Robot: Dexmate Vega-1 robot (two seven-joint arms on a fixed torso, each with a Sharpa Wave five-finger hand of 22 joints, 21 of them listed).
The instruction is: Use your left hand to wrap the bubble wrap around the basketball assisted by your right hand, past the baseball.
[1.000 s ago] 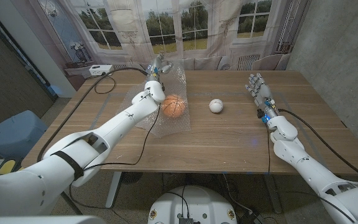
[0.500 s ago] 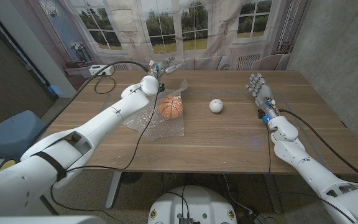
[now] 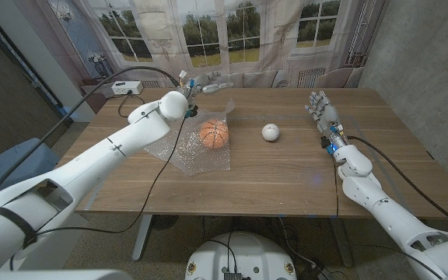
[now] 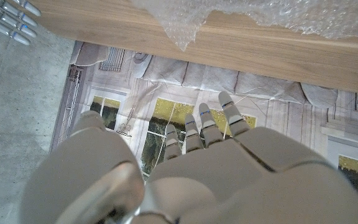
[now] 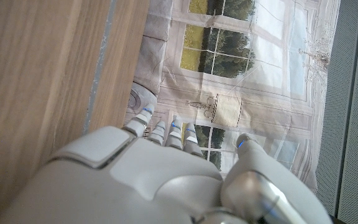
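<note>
My left hand (image 4: 191, 180) is smooth, matt grey-white plastic. The brown wooden table (image 3: 286, 167) shows matt grain. The clear plastic bubble wrap (image 3: 197, 152) glints, dimpled, under the pebbled orange basketball (image 3: 215, 133).

glossy white arms (image 3: 107, 152), black cables, pale grey blue-marked robot hand (image 4: 185, 180)

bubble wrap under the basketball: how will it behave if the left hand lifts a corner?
Likely floppy: the bubble wrap lies crumpled, one corner peaked. Probably light, but the basketball sits on it and pins it. The ball may roll if the sheet is tugged. Left hand holds nothing.
</note>
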